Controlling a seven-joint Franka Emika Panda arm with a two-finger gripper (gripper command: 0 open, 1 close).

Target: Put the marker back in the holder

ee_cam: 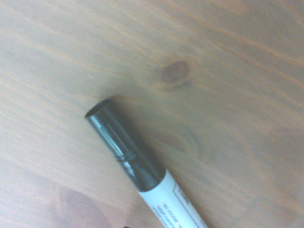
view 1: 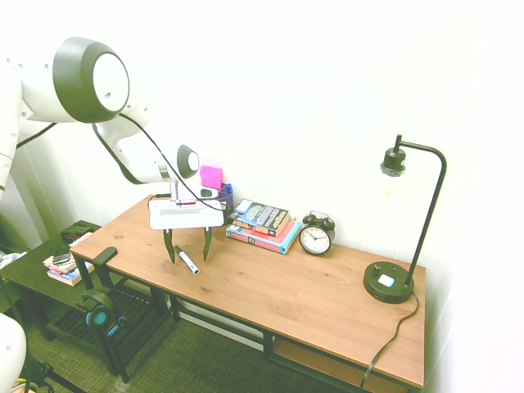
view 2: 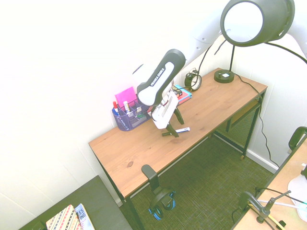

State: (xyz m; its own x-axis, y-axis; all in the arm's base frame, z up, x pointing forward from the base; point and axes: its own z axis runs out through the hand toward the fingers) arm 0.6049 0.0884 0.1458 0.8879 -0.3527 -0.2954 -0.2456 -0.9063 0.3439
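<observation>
Our gripper [view 1: 188, 246], fingers spread wide, hangs over the counter [view 1: 246, 278], apparently to straddle the marker [view 1: 187, 260], which lies loose on the wood near the holder [view 2: 125, 120].

"franka emika" stands on the robot arm [view 2: 162, 76]; "no xylene" is on the marker's white barrel [ee_cam: 173, 204].

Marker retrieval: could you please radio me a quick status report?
Gripper open, low over desk. Marker lying on desk, not gripped. Holder upright near wall, pens inside; nothing seen blocking marker.
</observation>
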